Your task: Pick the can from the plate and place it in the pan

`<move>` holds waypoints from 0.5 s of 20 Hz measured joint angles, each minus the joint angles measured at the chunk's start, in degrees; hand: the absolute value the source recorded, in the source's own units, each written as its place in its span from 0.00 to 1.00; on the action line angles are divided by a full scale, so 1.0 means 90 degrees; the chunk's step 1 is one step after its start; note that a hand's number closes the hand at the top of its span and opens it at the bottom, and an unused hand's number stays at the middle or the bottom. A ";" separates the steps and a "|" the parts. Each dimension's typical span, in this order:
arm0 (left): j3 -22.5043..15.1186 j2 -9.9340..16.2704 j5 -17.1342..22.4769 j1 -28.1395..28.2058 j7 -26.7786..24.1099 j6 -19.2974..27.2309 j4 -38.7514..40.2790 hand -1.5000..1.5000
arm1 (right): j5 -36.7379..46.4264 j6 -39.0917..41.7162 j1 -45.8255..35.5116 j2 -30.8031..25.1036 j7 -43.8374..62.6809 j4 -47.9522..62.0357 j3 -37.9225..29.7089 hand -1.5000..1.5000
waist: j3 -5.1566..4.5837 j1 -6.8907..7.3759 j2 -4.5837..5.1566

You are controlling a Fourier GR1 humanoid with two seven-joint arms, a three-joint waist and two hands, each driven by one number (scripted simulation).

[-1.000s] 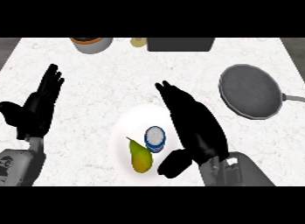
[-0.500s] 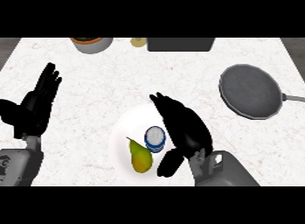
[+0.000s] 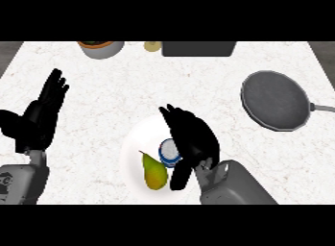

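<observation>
Right hand (image 3: 191,139) open, beside can (image 3: 169,152)

One can (image 3: 169,152), one pear (image 3: 153,173), one plate (image 3: 138,149), one pan (image 3: 275,100), two robot hands.

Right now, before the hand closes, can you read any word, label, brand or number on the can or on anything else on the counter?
None can be read.
Can, on the plate beside the pear: blue and white wrap, no legible text; the right hand partly covers it.
Pan: plain dark surface, no marking.
Items along the far edge: no lettering visible.
</observation>
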 measured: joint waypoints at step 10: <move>0.0135 -0.0191 -0.0190 -0.0102 -0.0170 -0.0111 0.0287 0.50 | 0.0189 0.0389 -0.0158 0.0031 0.0321 0.0549 0.0186 0.00 | 0.0000 -0.0006 0.0002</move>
